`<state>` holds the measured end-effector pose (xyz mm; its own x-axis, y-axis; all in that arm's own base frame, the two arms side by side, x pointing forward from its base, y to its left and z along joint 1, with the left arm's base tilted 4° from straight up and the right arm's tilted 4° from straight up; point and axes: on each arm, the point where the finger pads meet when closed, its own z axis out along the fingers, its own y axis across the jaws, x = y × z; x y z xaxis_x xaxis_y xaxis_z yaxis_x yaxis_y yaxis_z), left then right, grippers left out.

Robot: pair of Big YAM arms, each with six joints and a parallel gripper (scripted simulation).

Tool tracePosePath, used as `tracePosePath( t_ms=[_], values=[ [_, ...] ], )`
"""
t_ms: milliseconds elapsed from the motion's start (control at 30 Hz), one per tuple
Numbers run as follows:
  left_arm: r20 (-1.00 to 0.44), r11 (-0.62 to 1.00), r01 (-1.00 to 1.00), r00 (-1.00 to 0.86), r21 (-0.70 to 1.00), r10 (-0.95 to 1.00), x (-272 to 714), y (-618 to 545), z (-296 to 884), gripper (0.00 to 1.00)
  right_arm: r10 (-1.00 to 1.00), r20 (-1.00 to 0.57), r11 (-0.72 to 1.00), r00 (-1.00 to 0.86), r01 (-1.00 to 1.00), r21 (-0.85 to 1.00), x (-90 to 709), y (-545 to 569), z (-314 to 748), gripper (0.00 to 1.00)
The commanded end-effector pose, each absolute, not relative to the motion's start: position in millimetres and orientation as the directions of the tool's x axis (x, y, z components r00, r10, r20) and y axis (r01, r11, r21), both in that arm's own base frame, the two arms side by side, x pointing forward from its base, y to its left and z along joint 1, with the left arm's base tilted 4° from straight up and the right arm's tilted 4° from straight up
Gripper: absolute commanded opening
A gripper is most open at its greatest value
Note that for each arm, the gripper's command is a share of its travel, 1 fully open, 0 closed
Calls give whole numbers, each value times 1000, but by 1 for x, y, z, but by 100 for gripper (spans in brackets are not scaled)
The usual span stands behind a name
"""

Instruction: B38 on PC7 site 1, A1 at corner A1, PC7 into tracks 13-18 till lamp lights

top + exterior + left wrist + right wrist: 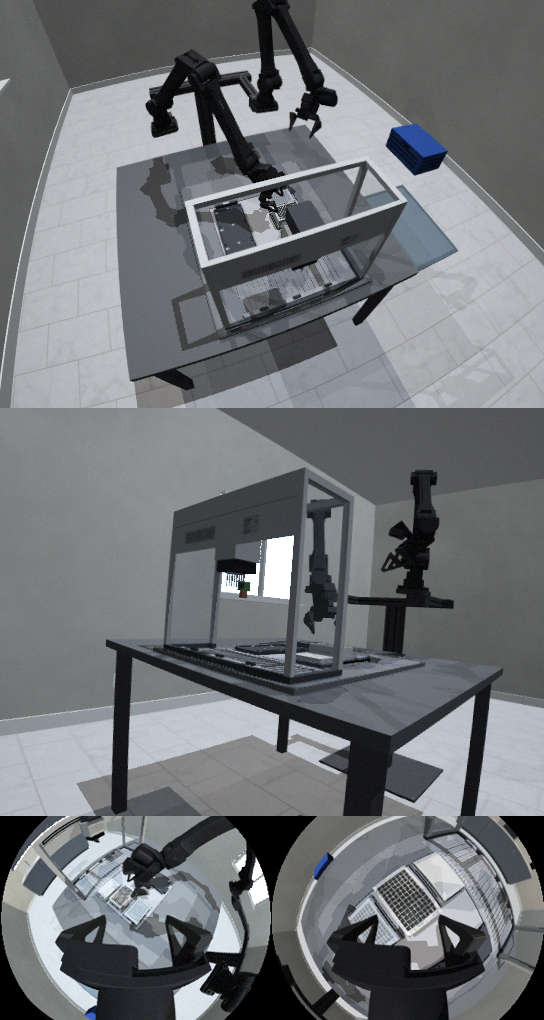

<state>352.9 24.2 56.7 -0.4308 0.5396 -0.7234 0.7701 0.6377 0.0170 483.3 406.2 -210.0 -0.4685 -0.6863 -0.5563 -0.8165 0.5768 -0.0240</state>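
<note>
The dark plate carrier PC7 (234, 227) (270, 649) lies on the apron before the rails. B38 (138, 909) (367, 920), a pale 96-well plate, is in the nearest nest. B83 (120, 898) (406, 900), a deep-well block with dark wells, is in the middle nest. B33 (109, 887) (440, 875), pale, is in the nest nearest the rails. My right gripper (408, 918) (324, 628) is open and empty, pointing down above the nest row. My left gripper (302, 133) (135, 918) is open and empty, high beyond the arms' side of the table. The lamps cannot be made out.
The instrument's white frame (295, 181) (298, 573) stands over the loading rails (270, 280) (486, 875), with a dark head (236, 567) hanging inside. My right arm reaches low across the table on the arms' side. A blue crate (417, 150) is on the floor.
</note>
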Motion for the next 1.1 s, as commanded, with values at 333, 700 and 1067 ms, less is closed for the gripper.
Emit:
tracePosePath(
  t_ms=[333, 700, 1067],
  values=[
    [-743, 587, 808, -362, 51, 563, 344, 25, 64, 100, -670, -588, 594, -453, -802, -60, 394, 452, -202, 100],
    [-742, 582, 811, -359, 51, 566, 344, 23, 64, 100, -894, -359, 348, -269, -920, -178, 392, 461, -234, 100],
    [-743, 585, 809, -360, 53, 565, 346, 22, 64, 100, -990, -124, 91, -69, -980, -178, 390, 470, -232, 100]
  ],
)
